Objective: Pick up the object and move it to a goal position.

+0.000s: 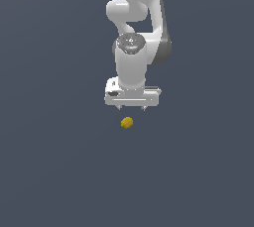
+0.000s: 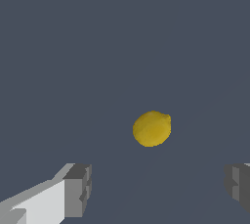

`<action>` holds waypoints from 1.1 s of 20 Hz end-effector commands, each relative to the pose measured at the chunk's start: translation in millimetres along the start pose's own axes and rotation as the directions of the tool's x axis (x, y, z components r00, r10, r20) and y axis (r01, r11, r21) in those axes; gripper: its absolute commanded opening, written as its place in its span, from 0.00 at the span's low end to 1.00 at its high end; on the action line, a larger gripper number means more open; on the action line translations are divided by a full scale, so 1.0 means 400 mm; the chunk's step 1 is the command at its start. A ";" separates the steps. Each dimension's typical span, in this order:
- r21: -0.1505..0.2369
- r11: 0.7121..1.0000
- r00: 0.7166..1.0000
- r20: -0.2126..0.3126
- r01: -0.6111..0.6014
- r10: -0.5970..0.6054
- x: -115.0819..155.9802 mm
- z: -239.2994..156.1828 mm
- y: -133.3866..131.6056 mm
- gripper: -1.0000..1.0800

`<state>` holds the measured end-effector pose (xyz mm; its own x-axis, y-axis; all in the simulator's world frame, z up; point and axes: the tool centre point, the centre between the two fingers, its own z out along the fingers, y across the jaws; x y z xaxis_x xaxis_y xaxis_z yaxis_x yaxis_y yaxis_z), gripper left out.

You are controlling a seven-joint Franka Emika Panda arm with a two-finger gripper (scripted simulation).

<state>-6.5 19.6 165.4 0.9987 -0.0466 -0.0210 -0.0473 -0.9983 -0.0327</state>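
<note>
The object (image 1: 127, 122) is a tiny yellow-orange roundish lump lying on the dark grey floor. My white gripper (image 1: 132, 108) hangs just above and slightly behind it, pointing down, with its short fingers spread wide. In the wrist view the object (image 2: 152, 128) shows as a lemon-like lump ahead of the gripper (image 2: 158, 189). It lies apart from the two grey fingertips (image 2: 78, 189), not between them. The gripper is open and holds nothing.
The plain dark grey floor (image 1: 54, 161) stretches in every direction around the object. The white arm (image 1: 136, 18) rises behind the gripper towards the top of the exterior view.
</note>
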 end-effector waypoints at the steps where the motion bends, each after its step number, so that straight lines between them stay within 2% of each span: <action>1: 0.000 1.000 1.000 0.000 0.000 0.000 0.000 0.000 0.000 0.96; 12: 0.021 0.997 0.998 0.009 -0.069 0.069 -0.001 -0.010 0.036 0.96; 22: 0.006 0.994 0.994 0.000 -0.109 0.109 0.001 0.053 0.040 0.96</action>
<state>-6.9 4.7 151.0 0.9892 -0.1441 -0.0255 -0.1450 -0.9886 -0.0398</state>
